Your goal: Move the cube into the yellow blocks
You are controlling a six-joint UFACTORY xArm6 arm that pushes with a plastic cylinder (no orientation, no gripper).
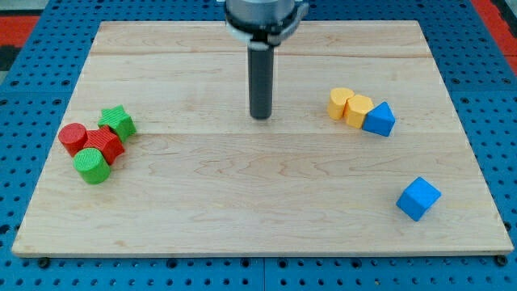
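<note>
My tip (261,116) is resting mid-top on the pale wooden tabletop (242,202). I have no hand, just a rod. The blue cube (418,198) is sitting far away, bottom right. The two yellow blocks (350,106) are touching a blue triangle block (380,120). No writing is showing.

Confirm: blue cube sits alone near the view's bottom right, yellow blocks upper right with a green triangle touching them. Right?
Wrong on one point: the triangle touching the yellow blocks is blue, not green, as the camera view shows. The blue cube does sit alone at bottom right.
</note>
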